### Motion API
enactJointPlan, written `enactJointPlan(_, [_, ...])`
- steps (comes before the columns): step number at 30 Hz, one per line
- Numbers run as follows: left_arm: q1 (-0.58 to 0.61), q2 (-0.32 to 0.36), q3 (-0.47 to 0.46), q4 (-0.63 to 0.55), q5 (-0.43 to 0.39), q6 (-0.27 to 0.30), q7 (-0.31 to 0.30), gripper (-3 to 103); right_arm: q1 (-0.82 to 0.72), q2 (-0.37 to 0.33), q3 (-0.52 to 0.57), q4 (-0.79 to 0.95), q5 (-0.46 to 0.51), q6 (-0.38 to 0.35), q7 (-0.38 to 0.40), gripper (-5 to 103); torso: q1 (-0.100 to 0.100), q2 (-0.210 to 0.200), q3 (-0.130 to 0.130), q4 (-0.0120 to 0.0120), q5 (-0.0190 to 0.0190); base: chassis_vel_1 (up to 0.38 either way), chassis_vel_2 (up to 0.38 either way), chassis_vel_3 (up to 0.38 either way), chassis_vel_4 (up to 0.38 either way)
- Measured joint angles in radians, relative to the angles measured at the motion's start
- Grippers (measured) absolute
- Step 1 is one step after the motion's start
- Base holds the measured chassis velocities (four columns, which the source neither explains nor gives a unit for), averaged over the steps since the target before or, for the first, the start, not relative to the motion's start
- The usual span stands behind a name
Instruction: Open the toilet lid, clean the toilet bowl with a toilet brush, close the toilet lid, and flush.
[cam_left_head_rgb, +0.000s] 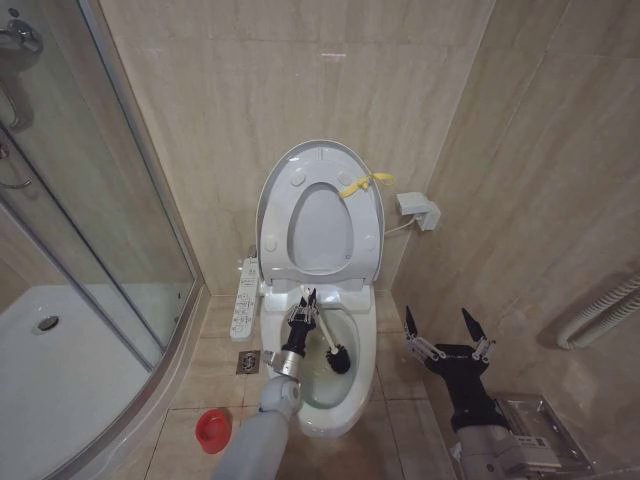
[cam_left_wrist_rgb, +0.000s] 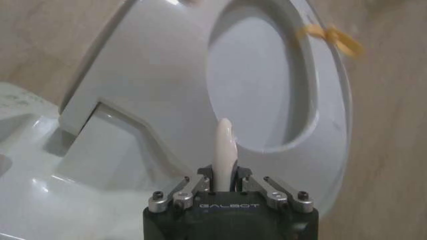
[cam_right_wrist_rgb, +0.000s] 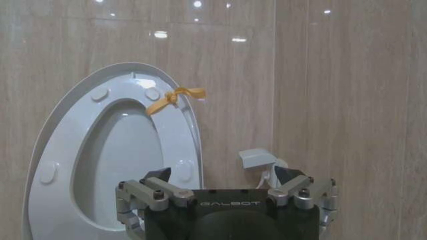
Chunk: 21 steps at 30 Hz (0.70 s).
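Observation:
The toilet lid (cam_left_head_rgb: 320, 230) stands raised against the wall, with the white seat ring up in front of it and a yellow tag (cam_left_head_rgb: 365, 183) at its edge. Over the toilet bowl (cam_left_head_rgb: 355, 385), my left gripper (cam_left_head_rgb: 307, 303) is shut on the toilet brush's thin white handle (cam_left_wrist_rgb: 225, 145). The dark bristle head (cam_left_head_rgb: 337, 357) sits down inside the bowl. On the floor left of the toilet stands the round red holder (cam_left_head_rgb: 212, 430). My right gripper (cam_left_head_rgb: 437, 318) hangs open and holding nothing to the right of the toilet. The right wrist view shows the lid (cam_right_wrist_rgb: 123, 150) and the tag (cam_right_wrist_rgb: 175, 97).
A glass shower enclosure (cam_left_head_rgb: 100, 200) takes up the left side. The white button panel (cam_left_head_rgb: 246, 295) hangs beside the seat, with a floor drain (cam_left_head_rgb: 249, 361) below it. A small white box (cam_left_head_rgb: 417, 210) is on the right wall, and a pipe (cam_left_head_rgb: 600, 315) runs lower down.

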Motion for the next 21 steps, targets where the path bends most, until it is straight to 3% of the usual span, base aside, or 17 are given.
enactJointPlan(1, [-0.002,0.0,-0.02,0.021,0.072,-0.025,0.014,22,0.0,0.0,0.0,0.0,0.0,0.0,0.0,100,0.0,0.0,0.0,0.0002,-0.0001,0.0,0.0,0.0,0.0])
enactJointPlan(2, [-0.002,0.0,-0.02,0.021,0.072,-0.025,0.014,22,0.0,0.0,0.0,0.0,0.0,0.0,0.0,100,0.0,0.0,0.0,0.0002,-0.0001,0.0,0.0,0.0,0.0])
enactJointPlan(5, [-0.008,0.0,-0.073,0.044,0.265,-0.083,0.032,22,0.0,0.0,0.0,0.0,0.0,0.0,0.0,100,0.0,0.0,0.0,0.0001,-0.0001,0.0,0.0,0.0,0.0])
enactJointPlan(8, [-0.014,0.0,-0.082,0.039,0.301,-0.094,0.03,22,0.0,0.0,0.0,0.0,0.0,0.0,0.0,100,0.0,0.0,0.0,0.0002,0.0,0.0,0.0,0.0,0.0])
enactJointPlan(11, [-0.02,0.0,-0.046,0.007,0.185,-0.07,0.003,22,0.0,0.0,0.0,0.0,0.0,0.0,0.0,100,0.0,0.0,0.0,-0.0001,0.0,0.0,0.0,0.0,0.0])
enactJointPlan(12, [-0.02,0.0,-0.046,0.007,0.185,-0.07,0.003,22,0.0,0.0,0.0,0.0,0.0,0.0,0.0,100,0.0,0.0,0.0,-0.0001,0.0,0.0,0.0,0.0,0.0])
enactJointPlan(15, [-0.038,0.0,-0.028,0.011,0.037,-0.052,-0.038,22,0.0,0.0,0.0,0.0,0.0,0.0,0.0,100,0.0,0.0,0.0,-0.0001,-0.0001,0.0,0.0,0.0,0.0])
enactJointPlan(21, [-0.049,0.0,-0.044,0.051,0.028,-0.055,-0.035,22,0.0,0.0,0.0,0.0,0.0,0.0,0.0,100,0.0,0.0,0.0,0.0003,0.0,0.0,0.0,0.0,0.0])
